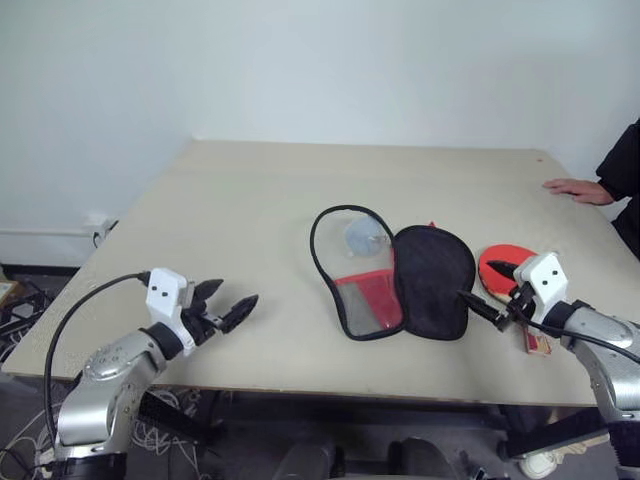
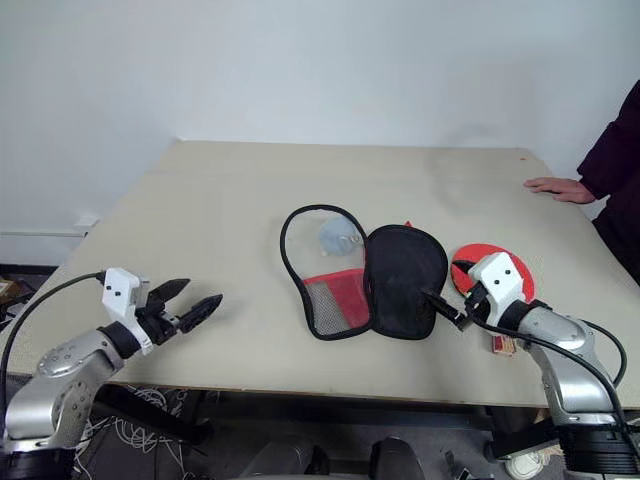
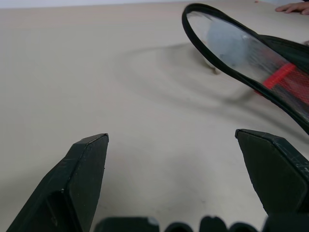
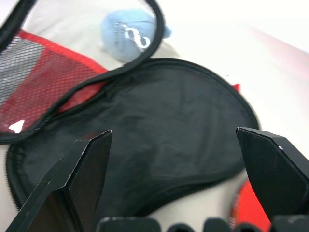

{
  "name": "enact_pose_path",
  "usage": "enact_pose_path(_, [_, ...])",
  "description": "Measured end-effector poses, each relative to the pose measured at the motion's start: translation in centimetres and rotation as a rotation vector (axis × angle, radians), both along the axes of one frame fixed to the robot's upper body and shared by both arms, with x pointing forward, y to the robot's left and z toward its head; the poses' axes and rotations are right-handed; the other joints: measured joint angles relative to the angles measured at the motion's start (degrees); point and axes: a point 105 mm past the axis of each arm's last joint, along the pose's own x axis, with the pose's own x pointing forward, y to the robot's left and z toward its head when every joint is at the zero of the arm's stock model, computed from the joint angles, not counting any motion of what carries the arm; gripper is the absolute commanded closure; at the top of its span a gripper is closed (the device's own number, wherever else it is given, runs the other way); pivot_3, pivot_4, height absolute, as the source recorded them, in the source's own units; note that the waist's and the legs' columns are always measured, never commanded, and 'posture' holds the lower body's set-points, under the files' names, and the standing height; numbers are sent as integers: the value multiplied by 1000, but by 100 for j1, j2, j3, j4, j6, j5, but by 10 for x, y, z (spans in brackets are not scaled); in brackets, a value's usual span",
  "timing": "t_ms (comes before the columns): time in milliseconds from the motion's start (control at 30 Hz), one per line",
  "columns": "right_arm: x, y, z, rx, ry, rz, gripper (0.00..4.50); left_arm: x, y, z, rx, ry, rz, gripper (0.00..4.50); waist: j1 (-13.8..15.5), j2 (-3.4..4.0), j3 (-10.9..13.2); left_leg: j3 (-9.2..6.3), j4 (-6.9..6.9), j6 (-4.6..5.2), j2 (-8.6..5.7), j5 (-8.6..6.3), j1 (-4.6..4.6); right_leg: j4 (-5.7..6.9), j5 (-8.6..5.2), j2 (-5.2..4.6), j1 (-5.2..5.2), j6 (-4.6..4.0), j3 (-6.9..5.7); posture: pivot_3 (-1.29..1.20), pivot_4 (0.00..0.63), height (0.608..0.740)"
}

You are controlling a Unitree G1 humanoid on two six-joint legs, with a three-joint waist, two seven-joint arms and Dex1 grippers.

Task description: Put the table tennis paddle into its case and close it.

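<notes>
The case (image 1: 432, 280) lies unzipped and spread open in the middle of the table. Its black half is on the right and its clear and red mesh half (image 1: 358, 275) on the left. Just right of the case lies the table tennis paddle (image 1: 498, 272), red face up, its wooden handle (image 1: 538, 343) pointing toward the front edge. My right gripper (image 1: 480, 283) hovers open over the paddle's left edge, pointing at the black half (image 4: 159, 125). My left gripper (image 1: 228, 306) is open and empty near the front left, well apart from the case (image 3: 251, 53).
A small pale blue ball (image 1: 362, 235) sits under the clear half of the case, also seen as the ball (image 4: 130, 34). A person's hand (image 1: 578, 188) rests on the table's far right edge. The beige table (image 1: 240, 210) ends close in front of both grippers.
</notes>
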Motion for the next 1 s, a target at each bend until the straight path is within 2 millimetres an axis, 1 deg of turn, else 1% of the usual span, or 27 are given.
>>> enact_pose_path(100, [3,0,2,4,-3,5,51,0,-2,3,5,-12,-1,0,-1,0,0,0,1,0,2,0,1,0,0,0,2,0,-3,0,0,721])
enact_pose_path(200, [4,2,-2,8,9,10,51,1,-3,3,3,-13,-1,0,-1,-1,0,0,0,0,2,0,2,0,0,1,0,0,-5,0,0,721])
enact_pose_path(333, [4,0,-1,16,8,4,51,7,-9,7,-8,-27,-17,0,3,-2,-1,0,1,0,2,0,0,-2,1,1,1,0,-8,0,0,721])
enact_pose_path(467, [0,-10,-3,10,12,-37,51,16,-20,9,-26,-37,-53,0,1,-2,-1,3,1,0,1,0,0,-2,1,2,2,0,-9,0,0,721])
enact_pose_path(600, [-3,-23,-2,8,4,-92,51,19,-30,1,-44,-10,-94,0,-2,-2,-1,3,0,0,1,0,1,1,1,4,2,0,-8,0,0,721])
enact_pose_path(667, [-3,-28,-1,10,10,-129,51,20,-31,-2,-41,4,-112,0,-6,-2,-1,3,0,0,2,0,-3,3,1,4,1,-1,-7,0,0,721])
enact_pose_path(800, [-4,-22,7,5,-10,-122,51,26,-29,5,-8,-22,-138,0,-3,-1,-1,2,0,0,7,0,3,1,2,4,2,-3,-7,0,0,721])
enact_pose_path(933, [-10,-24,-2,-1,27,-136,51,22,-9,3,36,-9,-106,0,-4,-1,0,4,-2,0,6,0,-2,-3,2,3,-5,-3,-7,0,0,721])
enact_pose_path(1000, [-9,-25,-2,-2,30,-142,51,22,-7,3,42,-10,-102,0,-3,-1,0,6,-1,0,6,0,-1,-4,2,2,-2,-3,-7,0,0,721])
